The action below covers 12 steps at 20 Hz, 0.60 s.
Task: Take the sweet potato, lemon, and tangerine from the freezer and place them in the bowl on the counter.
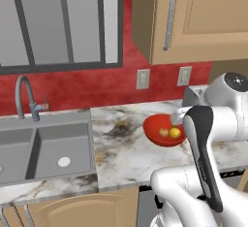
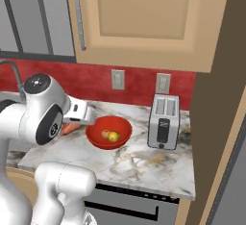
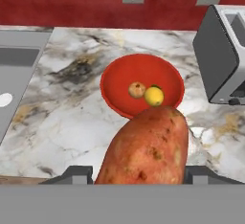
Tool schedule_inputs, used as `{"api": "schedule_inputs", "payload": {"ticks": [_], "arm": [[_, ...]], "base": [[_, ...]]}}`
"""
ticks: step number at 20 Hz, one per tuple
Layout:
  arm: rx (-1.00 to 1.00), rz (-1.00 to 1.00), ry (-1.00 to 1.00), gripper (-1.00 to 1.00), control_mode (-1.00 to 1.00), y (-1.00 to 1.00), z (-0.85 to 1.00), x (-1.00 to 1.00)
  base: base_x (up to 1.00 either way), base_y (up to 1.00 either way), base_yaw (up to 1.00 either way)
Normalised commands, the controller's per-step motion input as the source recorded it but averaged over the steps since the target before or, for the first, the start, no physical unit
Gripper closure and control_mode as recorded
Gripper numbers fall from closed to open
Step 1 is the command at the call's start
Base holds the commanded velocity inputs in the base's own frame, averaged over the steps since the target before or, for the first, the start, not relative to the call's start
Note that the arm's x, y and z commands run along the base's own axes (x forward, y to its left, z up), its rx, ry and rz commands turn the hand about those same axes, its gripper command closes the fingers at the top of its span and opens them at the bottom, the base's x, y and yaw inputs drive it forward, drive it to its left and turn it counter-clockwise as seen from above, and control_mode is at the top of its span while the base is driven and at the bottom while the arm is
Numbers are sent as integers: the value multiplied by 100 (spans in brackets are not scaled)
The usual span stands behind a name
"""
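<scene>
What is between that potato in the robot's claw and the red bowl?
Nothing visible. The sweet potato, held in the gripper, hangs over bare counter just short of the bowl. The lemon and tangerine lie inside, leaving room.

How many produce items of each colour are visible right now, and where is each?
Reddish-brown: 1, sweet potato in the gripper, short of the bowl
Yellow: 1, lemon in the bowl
Orange-tan: 1, tangerine in the bowl
Total: 3

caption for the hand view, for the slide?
Gripper holding the sweet potato short of the red bowl, which already holds the lemon and tangerine.
</scene>
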Motion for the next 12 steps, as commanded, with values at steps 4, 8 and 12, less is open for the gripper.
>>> {"api": "schedule_inputs", "payload": {"ticks": [4,8,12], "arm": [[0,0,0,100,-100,-2,-32,46],[0,0,0,100,-100,-1,-55,39],[0,0,0,100,-100,-1,-60,37]], "base": [[0,0,0],[0,0,0],[0,0,0]]}}
